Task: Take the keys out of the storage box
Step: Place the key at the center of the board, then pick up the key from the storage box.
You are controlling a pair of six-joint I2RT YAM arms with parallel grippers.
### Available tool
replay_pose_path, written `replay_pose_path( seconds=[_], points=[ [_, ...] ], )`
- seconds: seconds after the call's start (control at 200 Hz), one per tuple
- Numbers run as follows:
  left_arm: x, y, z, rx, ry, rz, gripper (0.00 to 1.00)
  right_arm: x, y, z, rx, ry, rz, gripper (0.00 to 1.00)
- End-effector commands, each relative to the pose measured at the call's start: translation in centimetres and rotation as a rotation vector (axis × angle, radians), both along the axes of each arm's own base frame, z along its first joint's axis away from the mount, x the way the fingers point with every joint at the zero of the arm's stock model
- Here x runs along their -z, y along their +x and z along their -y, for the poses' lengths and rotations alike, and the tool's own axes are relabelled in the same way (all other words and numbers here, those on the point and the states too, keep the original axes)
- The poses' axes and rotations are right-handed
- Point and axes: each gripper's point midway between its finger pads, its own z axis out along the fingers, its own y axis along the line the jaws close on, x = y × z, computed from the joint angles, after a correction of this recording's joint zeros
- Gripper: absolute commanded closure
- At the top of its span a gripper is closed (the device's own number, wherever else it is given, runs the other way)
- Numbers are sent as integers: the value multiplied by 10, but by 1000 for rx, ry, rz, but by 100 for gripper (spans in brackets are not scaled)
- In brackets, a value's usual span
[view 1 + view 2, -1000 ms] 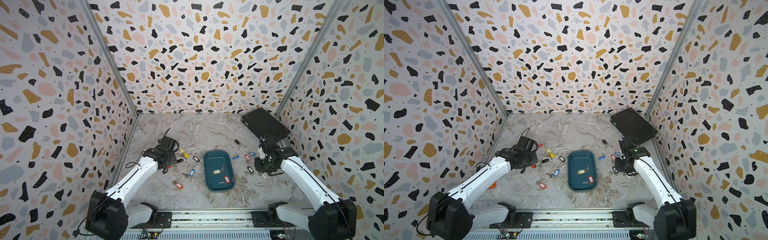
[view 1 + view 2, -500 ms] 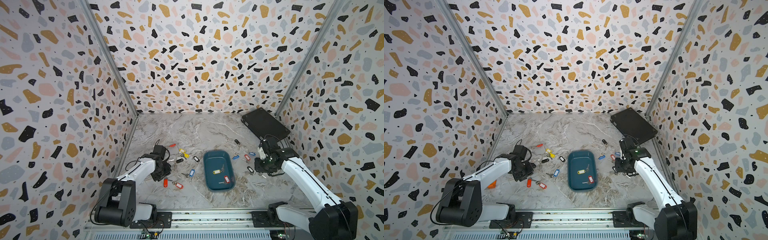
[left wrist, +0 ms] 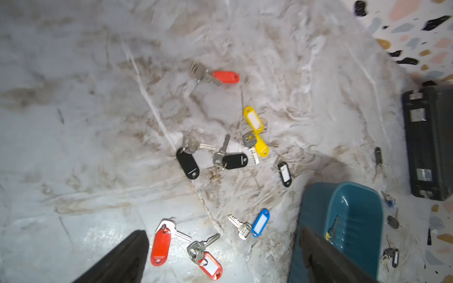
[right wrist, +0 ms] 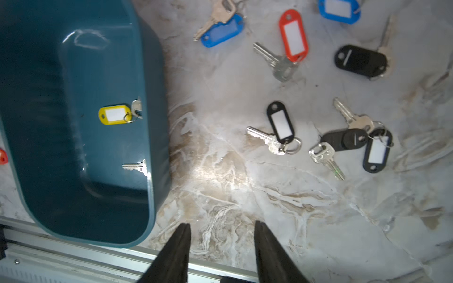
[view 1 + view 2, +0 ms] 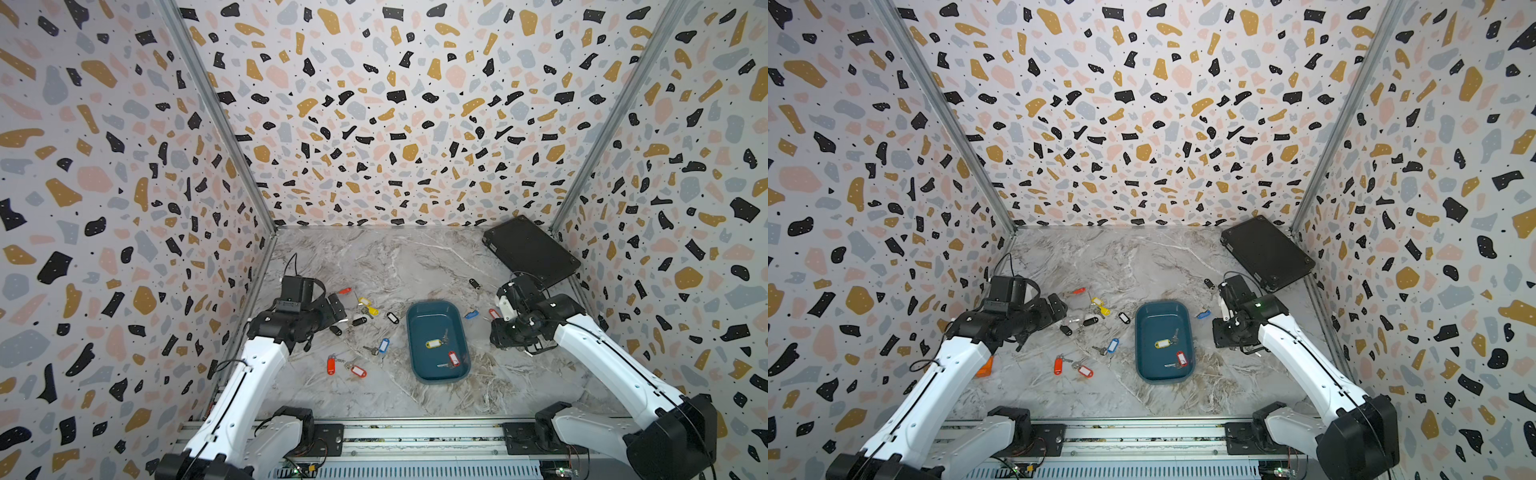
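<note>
Two left in the shallow teal plastic storage box [image 5: 432, 322]! A silver key on a yellow tag [image 5: 433, 343] lay mid-floor, tag crosswise, and a key on a red tag [image 5: 453, 358] sat towards the robot's end. The right gripper [image 4: 221, 224] was nearer, just beside the box's right wall, pointing down, jaws half apart, empty. The left gripper [image 3: 223, 230] hung wide open, empty, over loose keys [image 3: 186, 163] outside.

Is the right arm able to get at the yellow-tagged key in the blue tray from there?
Probably yes. The tray has no lid, the yellow-tagged key lies uncovered on its floor, and the right gripper sits beside the tray, jaws apart and empty. It would only need to clear the rim.
</note>
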Motion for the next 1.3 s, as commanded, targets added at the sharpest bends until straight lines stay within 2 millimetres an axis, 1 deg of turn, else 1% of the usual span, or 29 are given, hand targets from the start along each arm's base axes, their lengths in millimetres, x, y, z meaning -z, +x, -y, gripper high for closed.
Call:
replay_pose_path(
  seconds=[0.0,0.055,0.17,0.215,0.275,0.36,0.446,0.506,0.551,0.611,0.701,0.761,0.861,1.001,1.292],
  points=[
    [-9,-4,1,92,54,16,0,-6,7,-36,-37,21,5,50],
    [-9,-3,5,123,46,27,0,-5,10,-54,-73,16,2,50],
    [0,-5,11,157,29,22,0,-6,17,-88,-131,37,6,53],
    [2,-7,13,169,25,24,0,-4,18,-97,-160,38,1,53],
    [3,-8,13,175,23,29,0,5,19,-103,-212,27,-23,53],
    [0,-8,14,187,24,45,0,20,14,-104,-324,-28,-81,53],
    [-3,-8,15,191,27,58,0,34,10,-95,-411,-110,-121,53],
    [-2,-8,17,198,19,60,0,40,10,-89,-450,-160,-135,53],
    [-1,-7,18,203,13,56,0,44,11,-86,-469,-181,-136,51],
    [1,-7,20,209,5,48,0,49,9,-91,-503,-165,-147,50],
    [2,-7,21,214,1,35,0,58,7,-104,-560,-139,-153,51],
    [2,-7,21,216,1,35,0,63,8,-109,-596,-156,-146,52],
    [2,-8,21,219,1,35,0,71,14,-112,-628,-203,-142,56],
    [1,-8,21,219,0,40,0,78,23,-110,-654,-265,-136,60],
    [2,-8,22,224,-2,38,0,80,39,-118,-682,-293,-85,59]
  ],
)
